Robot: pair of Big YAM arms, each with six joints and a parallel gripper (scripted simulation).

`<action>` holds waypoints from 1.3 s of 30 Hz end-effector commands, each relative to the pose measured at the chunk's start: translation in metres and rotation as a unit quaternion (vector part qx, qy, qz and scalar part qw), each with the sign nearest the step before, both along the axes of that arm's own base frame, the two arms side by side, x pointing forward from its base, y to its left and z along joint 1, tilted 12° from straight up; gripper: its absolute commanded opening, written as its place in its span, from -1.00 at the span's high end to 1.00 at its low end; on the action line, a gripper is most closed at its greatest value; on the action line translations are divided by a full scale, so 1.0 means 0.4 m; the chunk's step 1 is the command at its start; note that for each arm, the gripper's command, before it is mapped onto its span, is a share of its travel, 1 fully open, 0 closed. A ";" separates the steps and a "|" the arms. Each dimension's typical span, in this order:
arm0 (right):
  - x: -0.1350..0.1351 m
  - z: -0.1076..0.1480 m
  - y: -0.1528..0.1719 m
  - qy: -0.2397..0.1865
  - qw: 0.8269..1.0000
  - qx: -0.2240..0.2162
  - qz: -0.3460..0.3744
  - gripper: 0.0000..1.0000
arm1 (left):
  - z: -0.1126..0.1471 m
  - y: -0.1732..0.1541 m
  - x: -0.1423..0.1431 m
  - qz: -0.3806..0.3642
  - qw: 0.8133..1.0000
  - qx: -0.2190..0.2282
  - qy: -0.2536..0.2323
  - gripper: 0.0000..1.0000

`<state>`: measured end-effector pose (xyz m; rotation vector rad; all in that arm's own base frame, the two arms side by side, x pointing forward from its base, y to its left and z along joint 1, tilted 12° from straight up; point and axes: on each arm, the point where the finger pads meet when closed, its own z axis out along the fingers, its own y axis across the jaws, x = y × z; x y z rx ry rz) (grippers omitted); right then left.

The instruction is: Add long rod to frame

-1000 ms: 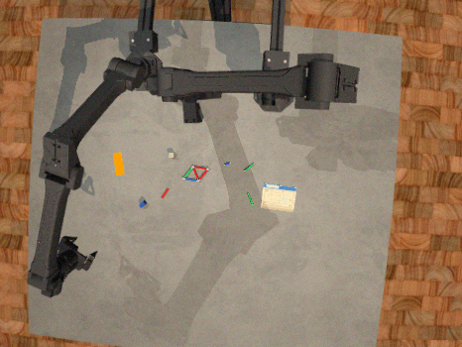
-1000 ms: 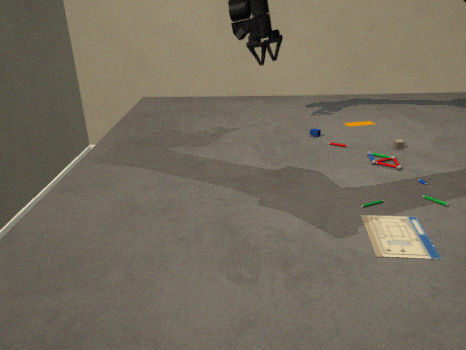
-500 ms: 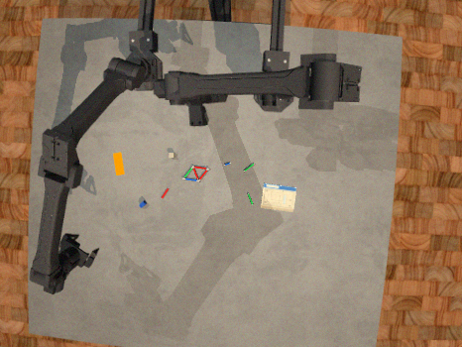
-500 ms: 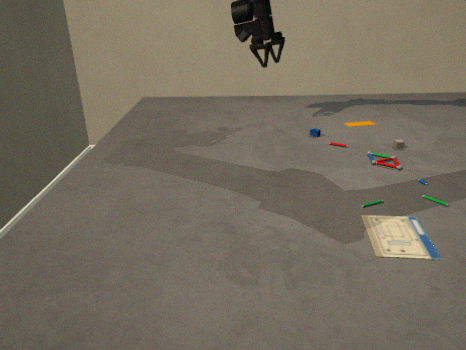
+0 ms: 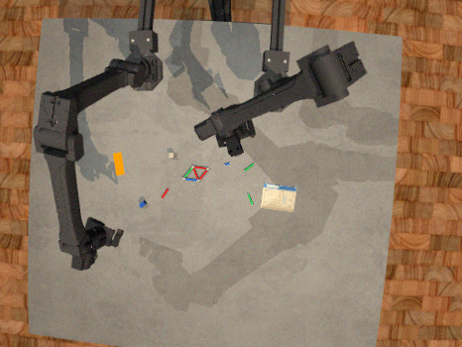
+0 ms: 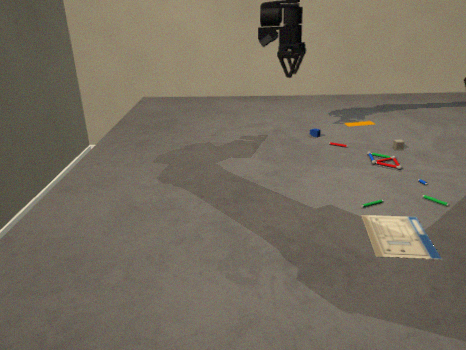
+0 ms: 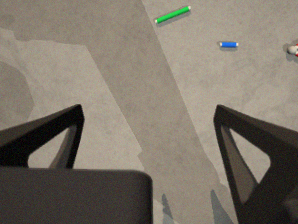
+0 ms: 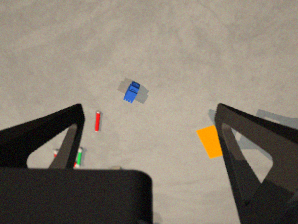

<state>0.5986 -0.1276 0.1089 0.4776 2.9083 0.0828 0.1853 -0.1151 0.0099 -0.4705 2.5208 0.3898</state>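
Note:
The frame lies flat on the grey table: red, green and blue rods joined by steel balls; it also shows in the exterior view. Loose rods lie around it: two green, one red and a short blue. My left gripper hangs open and empty above the table behind the short blue rod and a green rod. My right gripper is open and empty, high over the near left, facing the blue cube.
A blue cube, an orange flat block and a small beige cube lie left of the frame. A printed sheet lies to its right. Wooden floor surrounds the table.

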 end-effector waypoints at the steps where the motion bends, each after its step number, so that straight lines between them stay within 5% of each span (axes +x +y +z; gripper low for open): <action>1: -0.033 0.002 0.089 -0.063 0.996 -0.018 0.056 -1.00 | -0.082 0.061 0.074 -0.014 1.000 0.018 0.000 -1.00; 10: -0.200 -0.131 0.350 -0.166 0.969 -0.049 0.173 -1.00 | -0.157 0.141 0.170 0.024 0.998 0.006 -0.063 -1.00; 12: -0.200 -0.131 0.350 -0.166 0.969 -0.049 0.173 -1.00 | -0.157 0.141 0.170 0.024 0.998 0.006 -0.063 -1.00; 16: -0.305 -0.204 0.497 -0.223 0.943 -0.062 0.238 -1.00 | -0.156 0.125 0.260 0.042 0.990 -0.037 -0.132 -1.00; 18: -0.370 -0.294 0.556 -0.221 0.935 -0.066 0.269 -1.00 | -0.164 0.138 0.261 0.048 0.988 -0.041 -0.142 -1.00; 22: -0.407 -0.309 0.639 -0.263 0.913 -0.074 0.303 -1.00 | -0.158 0.127 0.289 0.058 0.984 -0.054 -0.158 -1.00; 32: -0.482 -0.360 0.738 -0.297 0.885 -0.086 0.347 -1.00 | -0.150 0.115 0.293 0.053 0.983 -0.059 -0.163 -1.00; 39: -0.479 -0.364 0.755 -0.309 0.881 -0.089 0.347 -1.00 | -0.150 0.115 0.293 0.053 0.983 -0.059 -0.163 -1.00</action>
